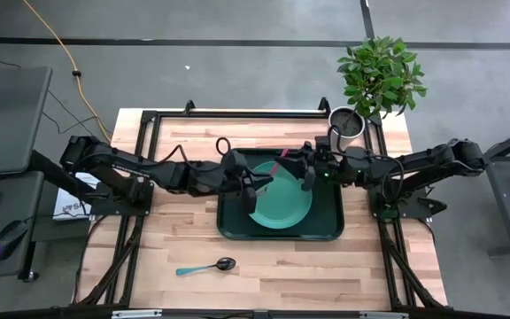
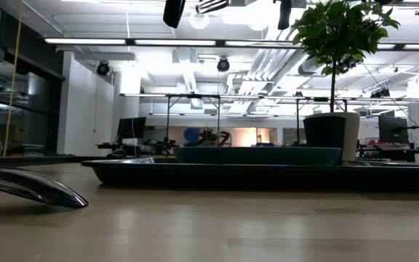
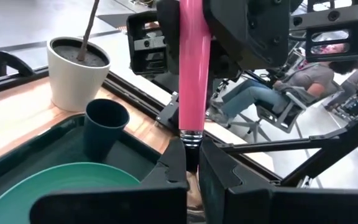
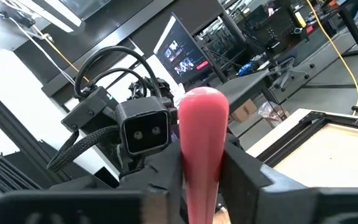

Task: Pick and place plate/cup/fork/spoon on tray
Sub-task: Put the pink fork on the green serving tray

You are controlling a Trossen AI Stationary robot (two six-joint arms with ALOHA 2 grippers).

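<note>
Here the fork [image 3: 193, 62] is gripped at both ends above the tray [image 1: 326, 232].
Left gripper [image 3: 192, 163] is pinched on its metal neck; right gripper [image 4: 202, 163] is clamped around its pink handle; below lie the plate [image 1: 283, 209] and cup [image 3: 105, 127]; the spoon [image 1: 207, 267] lies on the table [image 1: 184, 248], well apart.

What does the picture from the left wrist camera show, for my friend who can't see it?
The left end effector holds the pink-handled fork upright while the right end effector grips its handle higher up. Below sit the teal plate and dark cup on the tray, with a white pot behind.
</note>
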